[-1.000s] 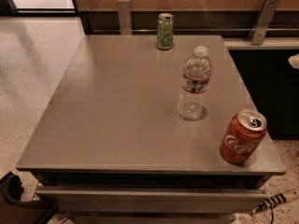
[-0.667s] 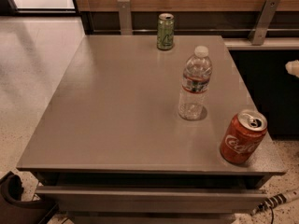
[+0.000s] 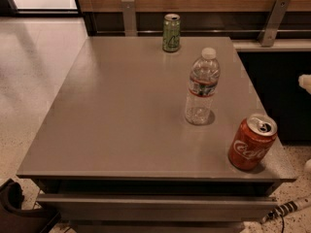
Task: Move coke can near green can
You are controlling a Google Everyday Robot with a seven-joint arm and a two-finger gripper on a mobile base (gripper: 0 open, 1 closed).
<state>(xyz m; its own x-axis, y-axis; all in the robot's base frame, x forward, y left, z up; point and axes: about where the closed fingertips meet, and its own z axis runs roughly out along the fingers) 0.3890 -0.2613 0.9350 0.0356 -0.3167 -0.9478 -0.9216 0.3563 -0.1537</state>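
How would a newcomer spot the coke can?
On the grey table, go to the front right corner, near the gripper at the picture's right edge. The coke can stands there. It alone is red: the water bottle behind it is clear, the green can sits far back.

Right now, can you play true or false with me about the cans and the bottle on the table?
1. The red can stands near the front right corner of the table. True.
2. The green can lies on its side. False: it stands upright at the far edge.
3. The bottle stands roughly between the two cans. True.
4. The two cans touch. False: they are far apart, at opposite ends of the table.
5. The gripper holds the red can. False: nothing touches that can. Only a pale tip, likely the gripper, shows at the right edge, beside the table.
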